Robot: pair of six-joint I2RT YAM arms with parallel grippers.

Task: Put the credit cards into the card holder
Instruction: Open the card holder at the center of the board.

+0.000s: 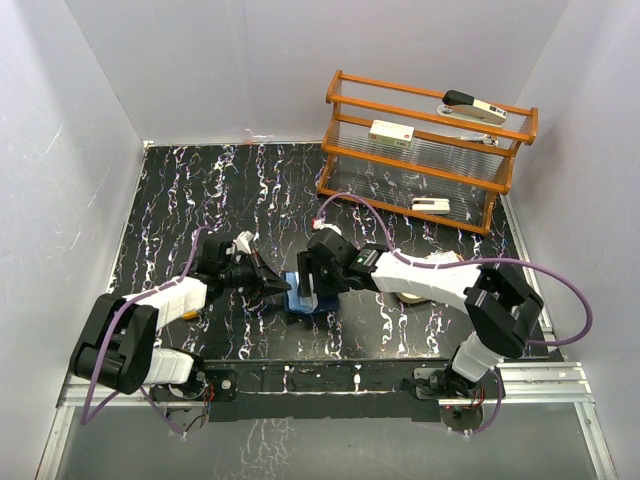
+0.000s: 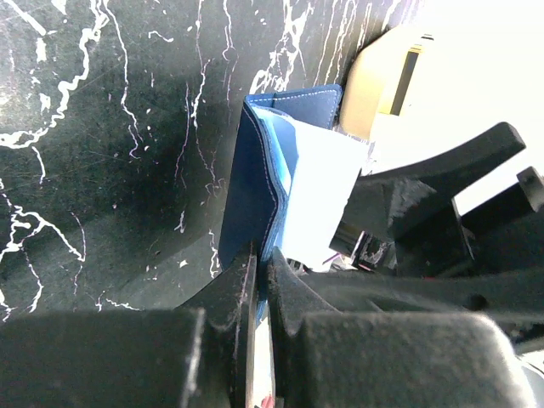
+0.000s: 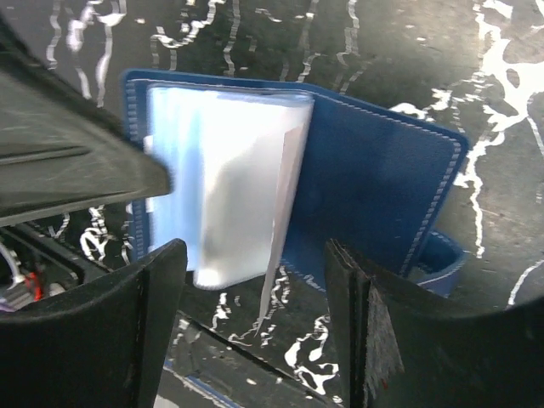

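The card holder (image 1: 303, 299) is a navy blue wallet held open above the black marbled table, between the two grippers. My left gripper (image 1: 272, 286) is shut on the edge of its left cover (image 2: 252, 183), with the jaws pinching the flap (image 2: 260, 270). Pale, translucent sleeves (image 3: 223, 183) stand up from the open wallet (image 3: 387, 183). My right gripper (image 3: 255, 297) is open and empty just above the wallet, its fingers (image 3: 149, 306) straddling the lower edge of the sleeves. It also shows in the top view (image 1: 320, 283). No loose credit card shows clearly.
A beige shallow tray (image 1: 408, 297) lies under my right arm, right of the wallet, and also shows in the left wrist view (image 2: 382, 81). An orange wooden rack (image 1: 420, 190) with white block-shaped devices stands at the back right. A small orange thing (image 1: 190, 315) lies by my left arm.
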